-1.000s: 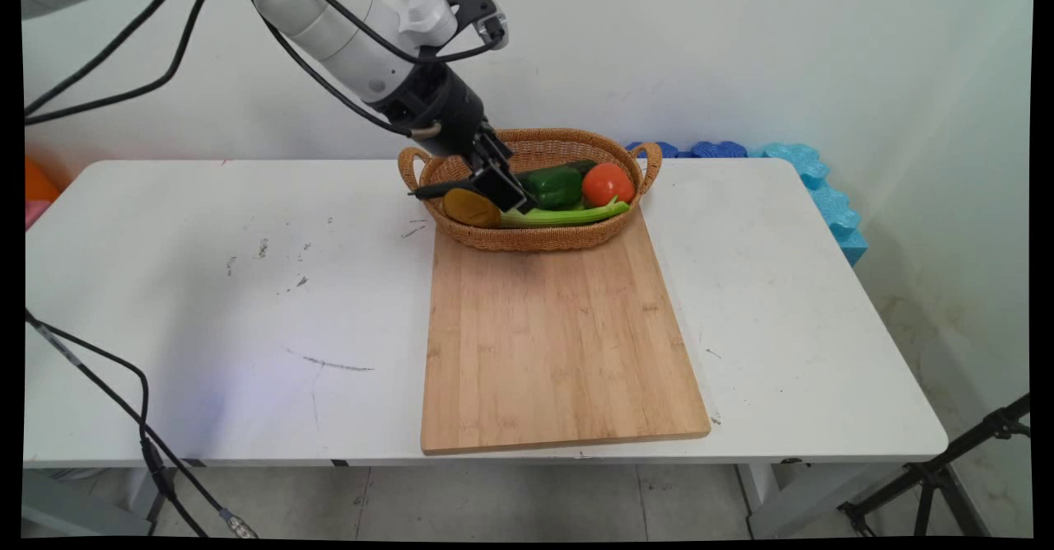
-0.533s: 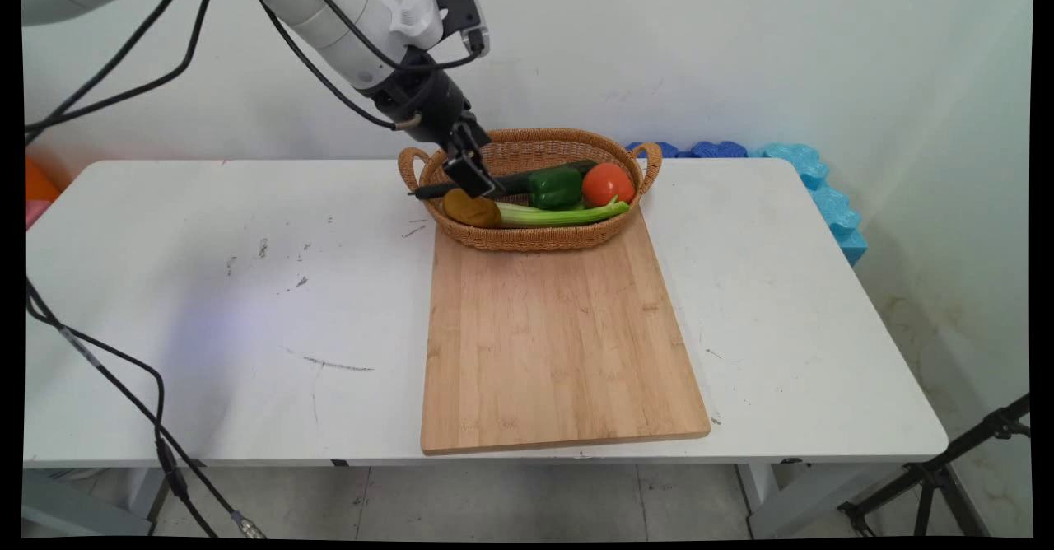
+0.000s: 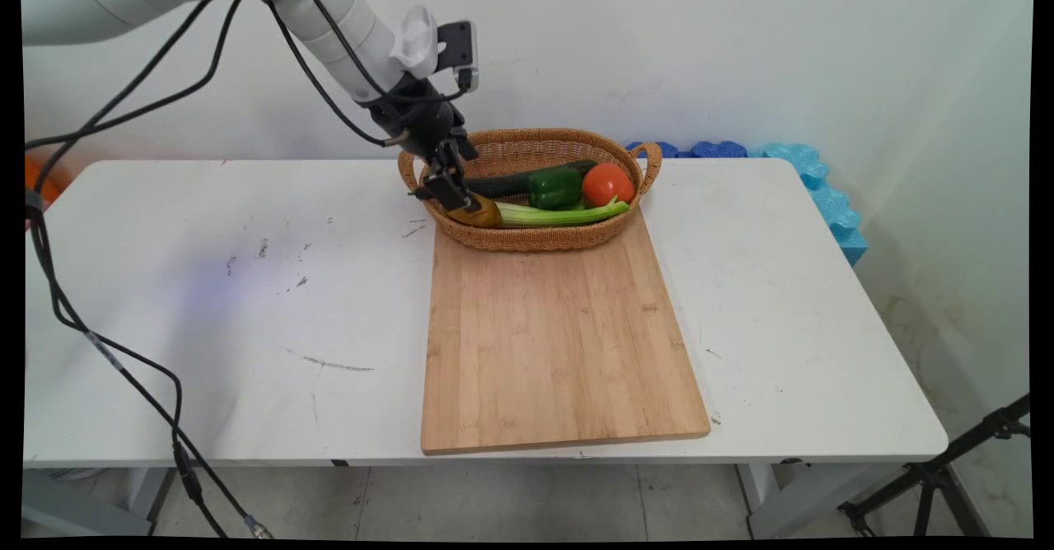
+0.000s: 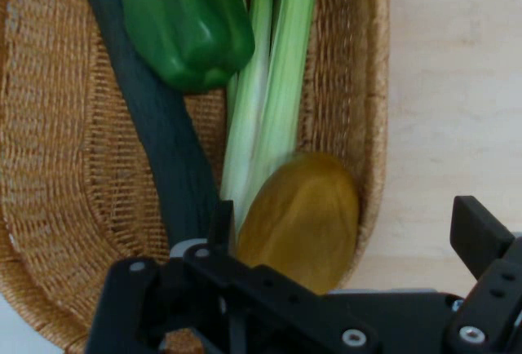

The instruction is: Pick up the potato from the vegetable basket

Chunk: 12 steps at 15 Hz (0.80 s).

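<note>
Your open hand (image 3: 451, 190) hovers over one potato (image 4: 300, 219) in the basket (image 3: 539, 239), perhaps touching it; one pepper (image 3: 555, 187), one tomato (image 3: 608, 184).

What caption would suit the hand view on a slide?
Open gripper straddling a brown potato in a wicker basket, beside celery, a green pepper and a dark cucumber.

Before me a wooden board (image 3: 560, 344) lies on the white table (image 3: 206, 286), reaching its near edge. A wicker basket (image 3: 535, 241) stands at the board's far end, near the table's far edge. In its left end I see a brown potato (image 3: 482, 214), touching the celery (image 3: 568, 216) along the near wall. Behind them lie a cucumber (image 3: 502, 184) and a green pepper (image 3: 556, 188), with a tomato (image 3: 608, 184) at the right end. Blue foam (image 3: 823, 196) lies past the table's far right corner.
</note>
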Tool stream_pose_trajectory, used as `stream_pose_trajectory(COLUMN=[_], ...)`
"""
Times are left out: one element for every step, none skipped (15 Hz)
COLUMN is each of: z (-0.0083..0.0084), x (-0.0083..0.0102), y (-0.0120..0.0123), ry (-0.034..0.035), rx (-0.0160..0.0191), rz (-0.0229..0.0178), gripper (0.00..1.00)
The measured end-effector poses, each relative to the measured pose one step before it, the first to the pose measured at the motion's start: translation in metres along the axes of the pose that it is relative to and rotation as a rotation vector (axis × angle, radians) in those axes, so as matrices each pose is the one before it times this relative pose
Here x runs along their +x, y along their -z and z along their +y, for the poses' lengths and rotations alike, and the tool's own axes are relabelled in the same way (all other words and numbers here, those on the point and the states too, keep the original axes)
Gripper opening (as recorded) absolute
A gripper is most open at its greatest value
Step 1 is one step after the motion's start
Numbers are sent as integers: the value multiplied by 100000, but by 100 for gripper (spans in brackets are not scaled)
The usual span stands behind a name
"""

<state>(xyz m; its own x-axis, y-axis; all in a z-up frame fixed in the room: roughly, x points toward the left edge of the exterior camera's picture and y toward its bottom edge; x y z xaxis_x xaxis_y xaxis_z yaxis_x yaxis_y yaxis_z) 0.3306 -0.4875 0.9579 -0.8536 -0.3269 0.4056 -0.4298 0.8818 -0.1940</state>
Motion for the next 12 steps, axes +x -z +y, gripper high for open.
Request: stream_pose_trajectory(z=[-186, -264, -294, -280, -253, -267, -216, -161, -133, -114, -80, -77], x=[-175, -239, -266, -260, -181, -157, -92, -96, -115, -55, -52, -49], y=[-275, -411, -479, -456, -412, -471, -453, -355, -379, -351, -273, -286], ry=[-921, -1285, -1276, -1146, -861, -1016, -902, -673, -706, -693, -517, -521], rx=[-249, -372, -389, -195, -136, -150, -259, -247, -353, -367, -282, -328], rz=[-618, -859, -905, -803, -573, -613, -511, -395, -414, -332, -277, -251], gripper=[100, 100, 100, 100, 100, 100, 100, 100, 100, 100, 100, 100])
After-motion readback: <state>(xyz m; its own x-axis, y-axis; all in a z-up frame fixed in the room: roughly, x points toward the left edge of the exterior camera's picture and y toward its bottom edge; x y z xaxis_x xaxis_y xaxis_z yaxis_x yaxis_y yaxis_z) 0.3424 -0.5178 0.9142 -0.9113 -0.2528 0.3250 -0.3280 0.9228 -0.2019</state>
